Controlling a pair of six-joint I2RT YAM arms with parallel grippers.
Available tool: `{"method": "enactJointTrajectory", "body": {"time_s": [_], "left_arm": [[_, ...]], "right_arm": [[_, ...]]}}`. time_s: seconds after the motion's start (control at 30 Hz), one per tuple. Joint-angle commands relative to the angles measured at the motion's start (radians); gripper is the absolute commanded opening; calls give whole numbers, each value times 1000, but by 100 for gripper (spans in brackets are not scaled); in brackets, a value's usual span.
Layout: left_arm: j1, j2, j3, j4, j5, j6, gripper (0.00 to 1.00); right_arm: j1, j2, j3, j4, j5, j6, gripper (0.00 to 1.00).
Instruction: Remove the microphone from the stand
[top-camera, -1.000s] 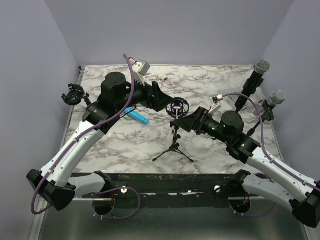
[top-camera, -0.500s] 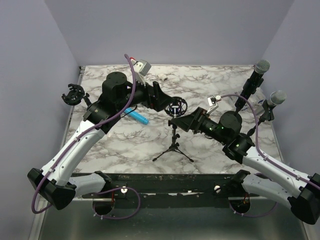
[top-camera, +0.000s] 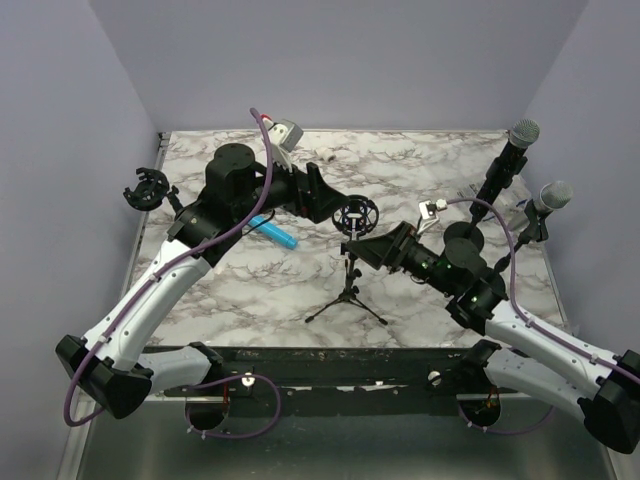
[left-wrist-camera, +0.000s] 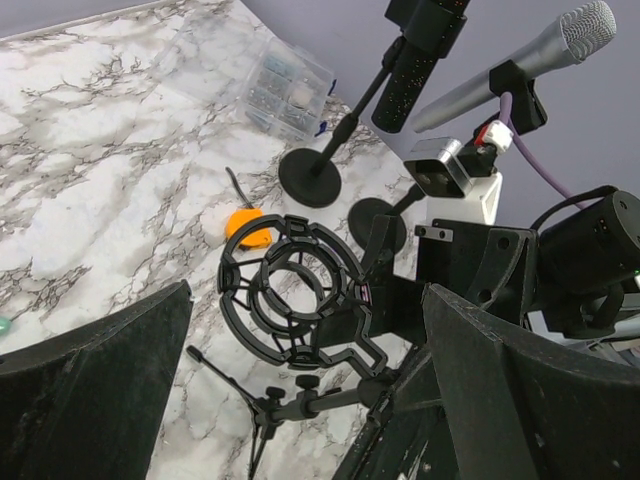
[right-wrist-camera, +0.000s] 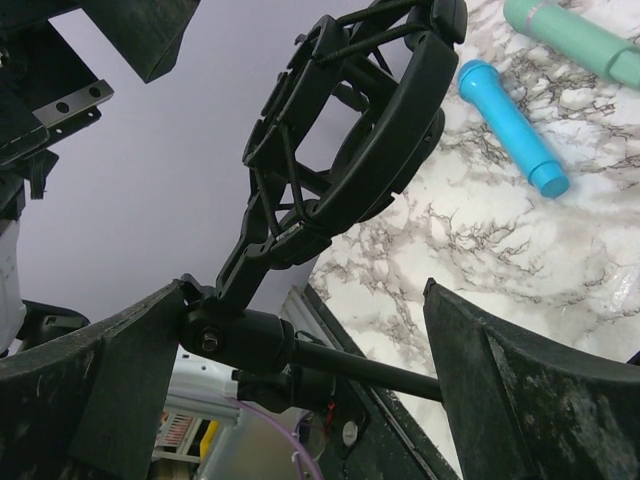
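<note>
A black tripod stand stands at the table's front middle. Its ring-shaped shock mount is empty. A blue microphone lies flat on the marble to the mount's left, and it also shows in the right wrist view. My left gripper is open and empty just left of the mount, which sits between its fingers in the wrist view. My right gripper is open, and the stand's rod and mount joint lie between its fingers.
Two microphones on round-based stands stand at the right edge. A spare shock mount stands at the table's left edge. A clear plastic box and a small orange item lie near those stands. A teal cylinder lies beyond the blue microphone.
My right wrist has tilted, with the gripper staying at the stand. The shock mount wobbled slightly. The left arm has barely moved.
</note>
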Motion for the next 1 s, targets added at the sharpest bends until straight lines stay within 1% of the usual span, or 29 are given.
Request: {"method": "enactJointTrajectory", "body": {"time_s": [0.0, 0.1, 0.2, 0.3, 0.47, 0.6, 0.67, 0.8, 0.87, 0.97], "left_arm": [[-10, 9, -6, -6, 0, 4, 97], [-11, 10, -6, -7, 0, 5, 97], [-14, 10, -6, -7, 8, 6, 97], [-20, 6, -5, -5, 11, 14, 98], [-31, -32, -21, -1, -63, 66, 99], [-41, -100, -38, -28, -150, 70, 98], [-64, -154, -95, -17, -186, 61, 97], [-129, -256, -263, 0, -246, 21, 94], [-178, -307, -361, 41, -279, -6, 93], [-284, -342, -481, 110, -345, -45, 90]], "right_arm": [[-6, 62, -92, -380, 10, -121, 98], [-6, 19, -52, -429, 9, -143, 100], [-6, -40, 9, -471, 24, -154, 100], [-7, -50, 120, -529, 29, -188, 100], [-7, -37, 266, -626, 59, -234, 100], [-7, -76, 310, -691, 78, -267, 100], [-6, -109, 326, -740, 109, -278, 100], [-6, -207, 334, -802, 165, -311, 100], [-6, -226, 343, -797, 154, -312, 100], [-6, -222, 361, -793, 131, -324, 100]]}}
